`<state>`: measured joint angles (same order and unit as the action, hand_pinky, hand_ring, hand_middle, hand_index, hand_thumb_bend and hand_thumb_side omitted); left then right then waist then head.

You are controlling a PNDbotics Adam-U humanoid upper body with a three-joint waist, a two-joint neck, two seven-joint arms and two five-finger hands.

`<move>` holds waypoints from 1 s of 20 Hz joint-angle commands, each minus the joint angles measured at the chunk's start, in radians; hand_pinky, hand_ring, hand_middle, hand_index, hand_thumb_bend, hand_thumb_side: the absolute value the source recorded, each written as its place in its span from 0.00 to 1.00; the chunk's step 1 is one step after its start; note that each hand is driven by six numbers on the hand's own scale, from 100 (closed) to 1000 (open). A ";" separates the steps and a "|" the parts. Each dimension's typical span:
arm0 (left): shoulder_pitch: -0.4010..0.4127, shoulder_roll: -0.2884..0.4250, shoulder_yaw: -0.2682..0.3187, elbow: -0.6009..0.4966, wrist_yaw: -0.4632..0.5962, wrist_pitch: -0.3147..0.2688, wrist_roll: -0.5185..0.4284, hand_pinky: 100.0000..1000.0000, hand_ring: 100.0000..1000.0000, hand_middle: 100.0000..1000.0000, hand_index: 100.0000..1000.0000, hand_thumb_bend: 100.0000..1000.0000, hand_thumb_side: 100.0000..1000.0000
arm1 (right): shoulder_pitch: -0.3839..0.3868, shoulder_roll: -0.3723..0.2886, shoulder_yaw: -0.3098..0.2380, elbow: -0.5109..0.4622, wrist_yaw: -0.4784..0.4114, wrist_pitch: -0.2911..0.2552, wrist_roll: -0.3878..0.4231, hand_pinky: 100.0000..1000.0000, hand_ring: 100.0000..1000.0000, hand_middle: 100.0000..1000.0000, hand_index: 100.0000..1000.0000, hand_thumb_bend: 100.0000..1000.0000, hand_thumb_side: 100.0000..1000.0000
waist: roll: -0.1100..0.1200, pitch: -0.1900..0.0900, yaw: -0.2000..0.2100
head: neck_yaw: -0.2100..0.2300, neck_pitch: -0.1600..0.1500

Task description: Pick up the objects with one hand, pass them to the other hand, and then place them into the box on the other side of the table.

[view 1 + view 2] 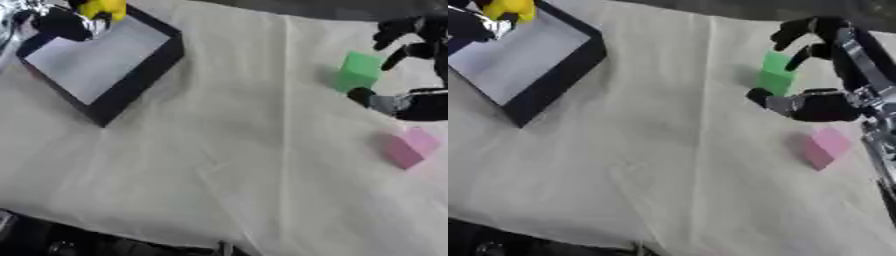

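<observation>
The left hand (61,22) holds a yellow object (103,7) over the black box (131,80) at the counter's far left corner, not yet released. The right hand (820,75), fingers spread, hovers above the green block (775,75) near the right edge; the pink block (824,146) waits untouched.

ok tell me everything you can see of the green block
The green block is a plain, matte, foam-like cuboid with a lighter top face and darker shaded sides. It stands on the white cloth at the table's right, beyond the pink block. The right hand hovers above it, fingers curled, not touching it.
</observation>
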<state>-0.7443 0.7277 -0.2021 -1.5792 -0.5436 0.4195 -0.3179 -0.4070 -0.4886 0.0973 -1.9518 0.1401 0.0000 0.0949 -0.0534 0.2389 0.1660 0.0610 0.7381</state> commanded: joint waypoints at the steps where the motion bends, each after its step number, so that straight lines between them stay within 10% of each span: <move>1: -0.004 0.039 0.028 0.028 -0.017 0.001 0.012 0.66 0.44 0.34 0.40 0.12 0.00 | -0.020 -0.013 -0.022 -0.031 -0.020 0.003 -0.030 0.45 0.85 0.51 0.64 0.57 0.00 | -0.001 -0.010 -0.004 | 0.021 -0.020; 9: 0.007 0.040 0.047 0.098 -0.031 0.003 0.041 0.68 0.47 0.40 0.48 0.16 0.00 | -0.032 -0.008 -0.038 -0.045 -0.040 0.007 -0.067 0.45 0.85 0.51 0.64 0.57 0.00 | -0.020 0.005 -0.018 | 0.055 -0.048; 14: 0.013 0.043 0.050 0.111 -0.054 -0.016 0.047 0.82 0.66 0.62 0.75 0.35 0.17 | -0.033 -0.006 -0.045 -0.048 -0.043 0.007 -0.082 0.45 0.85 0.51 0.64 0.57 0.00 | -0.023 0.009 -0.022 | 0.061 -0.051; 20: 0.017 0.049 0.059 0.115 -0.111 -0.037 0.061 0.84 0.69 0.64 0.77 0.53 0.24 | -0.030 -0.009 -0.049 -0.048 -0.044 0.008 -0.088 0.45 0.85 0.51 0.64 0.57 0.00 | -0.020 0.006 -0.024 | 0.061 -0.042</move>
<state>-0.7173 0.7329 -0.1617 -1.4583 -0.6405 0.3874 -0.2614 -0.4252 -0.4805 0.0617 -1.9783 0.1011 0.0093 0.0116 -0.0806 0.2620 0.1432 0.1215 0.7007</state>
